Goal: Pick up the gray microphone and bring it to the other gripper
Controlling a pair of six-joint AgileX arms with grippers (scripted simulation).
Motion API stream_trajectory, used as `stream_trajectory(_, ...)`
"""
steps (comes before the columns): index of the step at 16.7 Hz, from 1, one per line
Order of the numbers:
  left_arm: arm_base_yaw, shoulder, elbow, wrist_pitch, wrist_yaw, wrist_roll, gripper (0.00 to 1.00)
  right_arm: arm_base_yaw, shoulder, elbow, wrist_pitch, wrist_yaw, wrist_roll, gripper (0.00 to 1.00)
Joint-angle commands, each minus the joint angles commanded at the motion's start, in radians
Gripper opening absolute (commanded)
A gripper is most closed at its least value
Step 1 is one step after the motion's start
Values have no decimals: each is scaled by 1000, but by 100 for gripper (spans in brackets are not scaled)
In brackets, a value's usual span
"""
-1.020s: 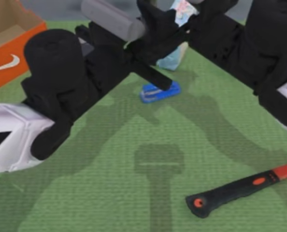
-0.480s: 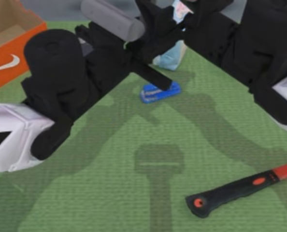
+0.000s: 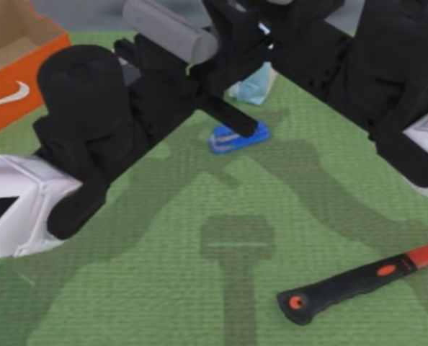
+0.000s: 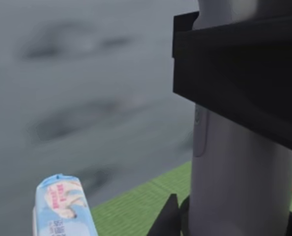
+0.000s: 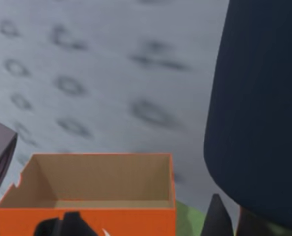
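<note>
The gray microphone (image 3: 169,30) hangs above the table's far middle, its slim gray handle (image 4: 239,172) slanting across the top view. My left gripper (image 3: 194,71) is shut on that handle, which fills the space between its jaws (image 4: 232,223) in the left wrist view. A black block (image 4: 239,73) crosses the handle higher up. The navy foam head (image 5: 259,108) looms large in the right wrist view but is hidden among the black arms in the top view. My right gripper (image 3: 237,42), the other gripper, reaches in from the right and sits close against the microphone.
An open orange shoe box (image 3: 23,76) (image 5: 87,216) stands at the far left. A blue stapler (image 3: 237,137) lies under the grippers, with a light blue bottle (image 3: 253,85) (image 4: 62,206) behind it. A black-and-red hammer (image 3: 358,281) lies at the near right.
My right arm has crept up and to the left towards the microphone, covering more of the light blue bottle. The left arm and the microphone have barely moved.
</note>
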Motion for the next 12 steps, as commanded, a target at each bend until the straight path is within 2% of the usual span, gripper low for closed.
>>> stream_trajectory(1, 0, 0, 0, 0, 0, 0, 0, 0, 0, 0, 0, 0, 0, 2)
stream_trajectory(2, 0, 0, 0, 0, 0, 0, 0, 0, 0, 0, 0, 0, 0, 0)
stream_trajectory(10, 0, 0, 0, 0, 0, 0, 0, 0, 0, 0, 0, 0, 0, 0)
stream_trajectory(12, 0, 0, 0, 0, 0, 0, 15, 0, 0, 0, 0, 0, 0, 0)
